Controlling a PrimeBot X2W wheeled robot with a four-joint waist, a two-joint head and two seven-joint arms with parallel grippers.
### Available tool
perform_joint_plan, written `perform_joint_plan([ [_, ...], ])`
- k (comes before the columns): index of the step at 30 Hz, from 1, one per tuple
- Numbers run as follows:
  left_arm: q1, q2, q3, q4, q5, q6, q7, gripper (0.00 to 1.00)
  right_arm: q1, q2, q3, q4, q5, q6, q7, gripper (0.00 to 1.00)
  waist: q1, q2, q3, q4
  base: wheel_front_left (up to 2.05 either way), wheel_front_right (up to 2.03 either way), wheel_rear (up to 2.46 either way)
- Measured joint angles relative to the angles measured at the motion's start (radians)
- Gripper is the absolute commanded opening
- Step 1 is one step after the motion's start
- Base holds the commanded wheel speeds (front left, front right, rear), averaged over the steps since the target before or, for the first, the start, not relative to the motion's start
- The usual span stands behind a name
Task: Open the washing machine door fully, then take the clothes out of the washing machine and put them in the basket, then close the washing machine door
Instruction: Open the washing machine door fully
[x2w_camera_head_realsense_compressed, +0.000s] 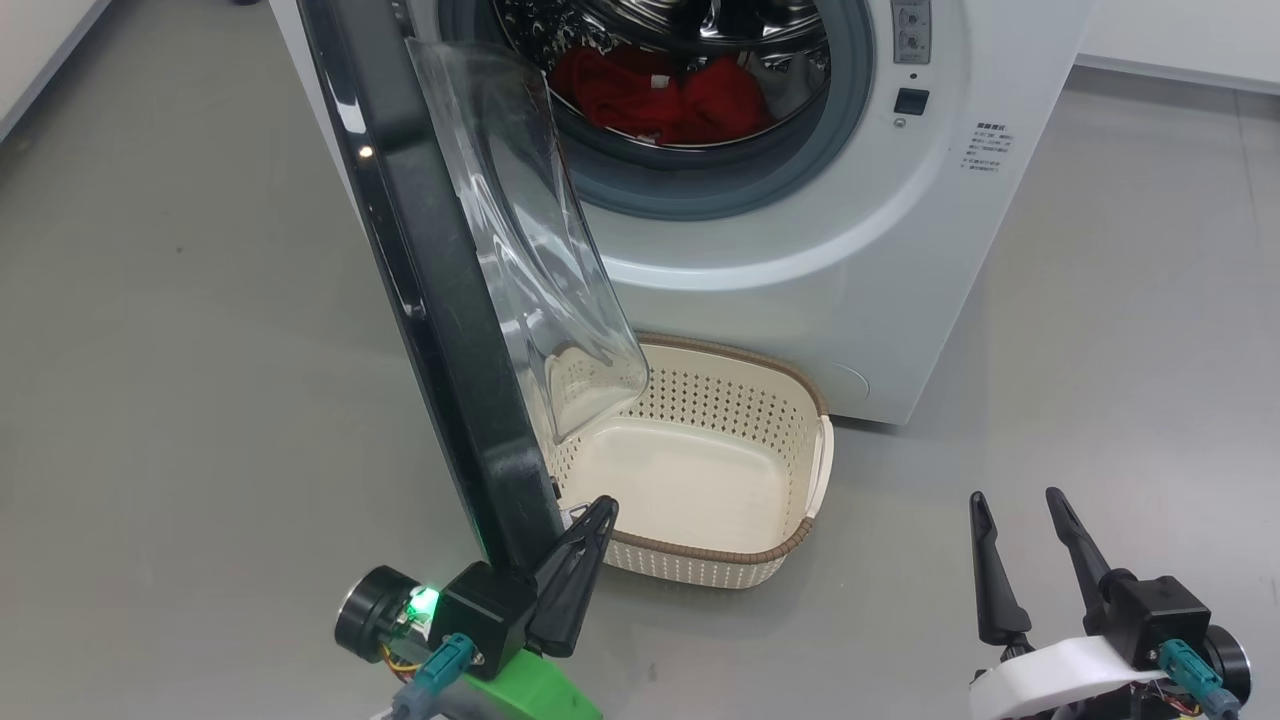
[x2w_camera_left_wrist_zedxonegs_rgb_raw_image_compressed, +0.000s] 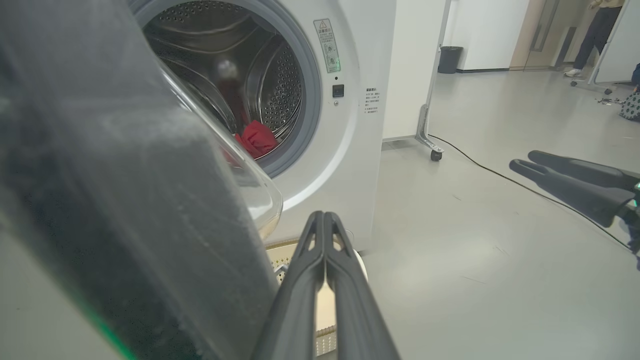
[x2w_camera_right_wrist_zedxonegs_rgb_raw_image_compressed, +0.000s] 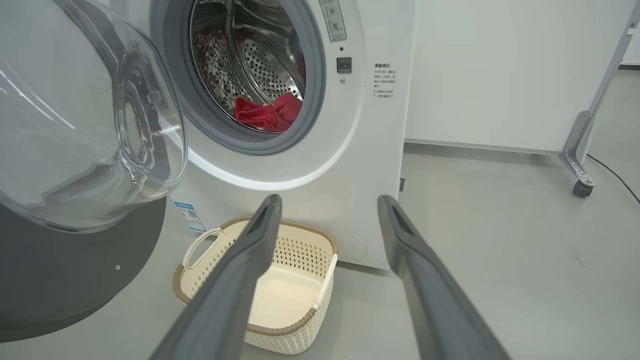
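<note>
Head view: left gripper (x2w_camera_head_realsense_compressed: 603, 508), fingers together and empty, lies against the lower edge of the washing machine door (x2w_camera_head_realsense_compressed: 430, 300), which stands open. Right gripper (x2w_camera_head_realsense_compressed: 1015, 500), fingers apart, holds nothing.

Left wrist view: clothes (x2w_camera_left_wrist_zedxonegs_rgb_raw_image_compressed: 256, 137) lie low in the drum of the washing machine (x2w_camera_left_wrist_zedxonegs_rgb_raw_image_compressed: 350, 150). Judged soft, light and limp; pinch a raised fold.

Right wrist view: basket (x2w_camera_right_wrist_zedxonegs_rgb_raw_image_compressed: 295, 320) sits empty on the floor before the machine. Door judged stiff and glossy; push the rim, not the glass.

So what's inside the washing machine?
Red clothes lie low in the shiny drum of the washing machine. Anything under the pile is covered, so I can't tell how many pieces there are.
</note>
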Motion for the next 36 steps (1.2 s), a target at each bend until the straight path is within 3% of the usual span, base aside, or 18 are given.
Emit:
perform_joint_plan([
  [17, -0.001, -0.001, 0.006, 0.028, 0.004, 0.03, -0.002, 0.0, 0.0, 0.004, -0.03, 0.005, -0.006, 0.008, 0.0, 1.0, 0.0, 0.0, 0.01, 0.028, 0.0, 0.0, 0.0],
  [36, -0.001, -0.001, -0.026, 0.042, -0.02, 0.049, -0.024, 0.0, 0.0, 0.005, -0.055, 0.013, -0.016, 0.015, 0.0, 1.0, 0.0, 0.0, 0.009, 0.155, 0.0, 0.0, 0.0],
])
